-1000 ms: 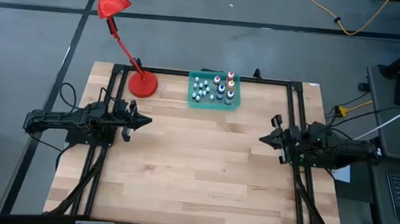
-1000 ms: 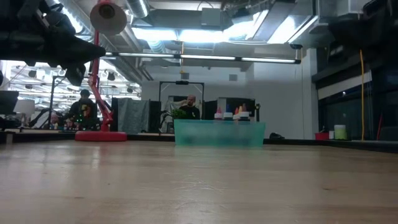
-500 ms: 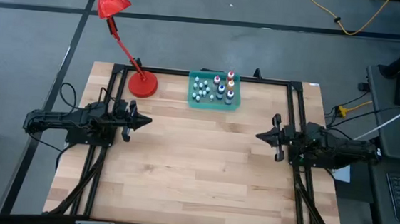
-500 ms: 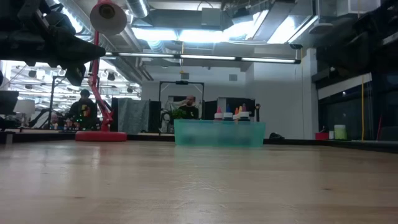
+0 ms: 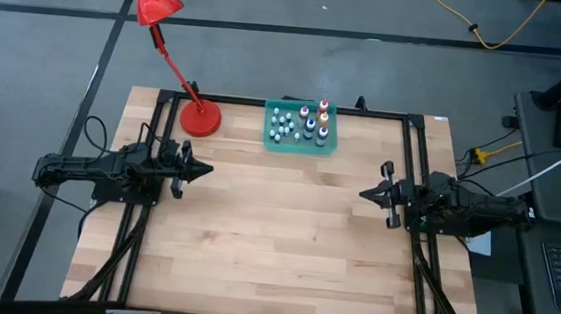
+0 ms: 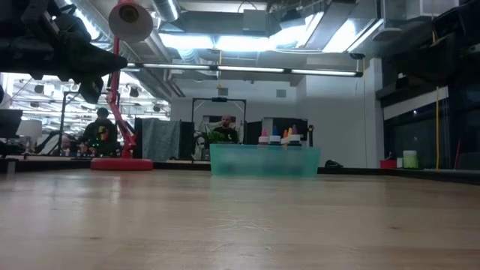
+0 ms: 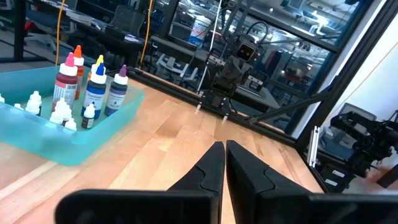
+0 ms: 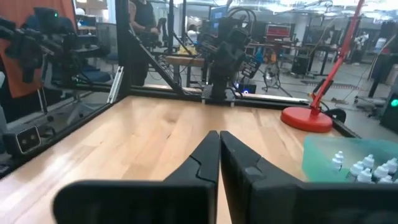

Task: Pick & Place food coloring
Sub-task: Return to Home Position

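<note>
Butcher-block wood is stretching across the whole table (image 5: pixel 273 257), and both arms are hovering well above it at its opposite sides. The left gripper (image 5: pixel 205 169) is sitting over the left edge and pointing inward; in its wrist view the two dark fingers (image 7: pixel 211 171) are pressing together with nothing between them. The right gripper (image 5: pixel 365 194) is mirroring it on the right side, tips facing the centre, and its fingers (image 8: pixel 202 158) are likewise meeting along their length and holding nothing.

The food coloring (image 5: pixel 306 124) is standing upright inside the teal tray (image 5: pixel 299 148) at the far edge of the table, between the two arms and well apart from both. Taller bottles with red-orange, yellow, blue and purple colouring are grouping on the right arm's side of the tray, and the tiny whitish ones are clustering beside them on the left arm's side. From table height their coloured caps are poking up above the tray's rim.

A red desk lamp (image 5: pixel 200 119) is resting its round base just beside the tray on the left arm's side, its head leaning out past the table's corner. Beyond the table, people are showing among the workshop benches
</note>
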You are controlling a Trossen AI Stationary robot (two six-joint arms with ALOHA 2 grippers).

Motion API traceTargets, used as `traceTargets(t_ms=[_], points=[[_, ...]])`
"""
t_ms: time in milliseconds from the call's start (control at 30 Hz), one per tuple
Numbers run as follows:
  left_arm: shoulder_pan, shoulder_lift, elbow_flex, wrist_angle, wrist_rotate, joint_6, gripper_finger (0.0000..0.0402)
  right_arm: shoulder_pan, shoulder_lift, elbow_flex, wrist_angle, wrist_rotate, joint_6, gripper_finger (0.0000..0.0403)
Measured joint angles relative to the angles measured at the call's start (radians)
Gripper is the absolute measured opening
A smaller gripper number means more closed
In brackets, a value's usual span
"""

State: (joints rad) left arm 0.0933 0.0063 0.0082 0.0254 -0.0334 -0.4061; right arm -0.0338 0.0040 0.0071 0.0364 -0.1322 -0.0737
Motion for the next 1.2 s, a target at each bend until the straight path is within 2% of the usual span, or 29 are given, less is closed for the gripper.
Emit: traceTargets(t_ms=[1200], points=[[0.0, 0.0, 0.0, 0.0, 0.0, 0.0, 0.0008, 0.0, 0.001, 0.0, 0.0, 0.0, 0.017, 0.0016]])
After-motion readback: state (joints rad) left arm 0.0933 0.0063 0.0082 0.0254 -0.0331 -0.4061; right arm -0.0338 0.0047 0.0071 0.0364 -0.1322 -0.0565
